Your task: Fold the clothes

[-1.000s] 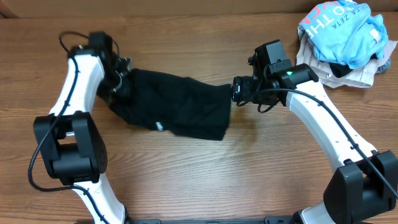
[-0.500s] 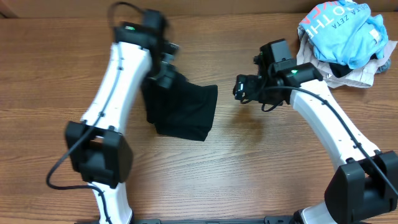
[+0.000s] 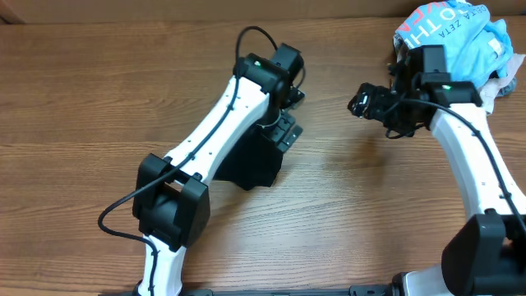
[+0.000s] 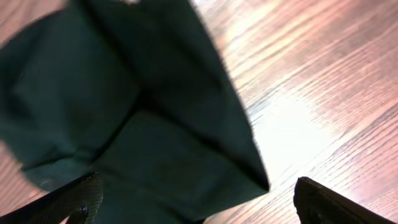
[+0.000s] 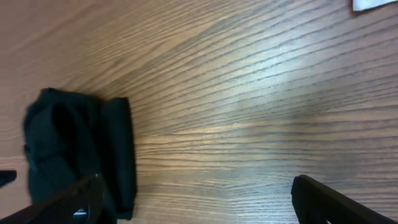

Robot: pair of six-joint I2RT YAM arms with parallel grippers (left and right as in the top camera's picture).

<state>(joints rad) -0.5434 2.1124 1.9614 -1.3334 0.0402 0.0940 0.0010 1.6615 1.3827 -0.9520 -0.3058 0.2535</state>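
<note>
Lying as a compact folded bundle left of table centre, the plain black soft-fabric garment (image 3: 255, 160) sits partly under the left arm's forearm. Its right edge is straight; in the left wrist view it ends in a pointed corner against bare wood. Left gripper (image 3: 285, 130) hangs at the bundle's upper right edge with fingers (image 4: 74, 199) spread wide, clamping nothing. Right gripper (image 3: 360, 100) is well apart to the right, fingers also spread and empty, over bare tabletop. Wood-grain table (image 3: 370, 214) lies open between the bundle and the right arm, and along the front. Light blue lettered T-shirt (image 3: 452, 33) is heaped in the far right corner.
</note>
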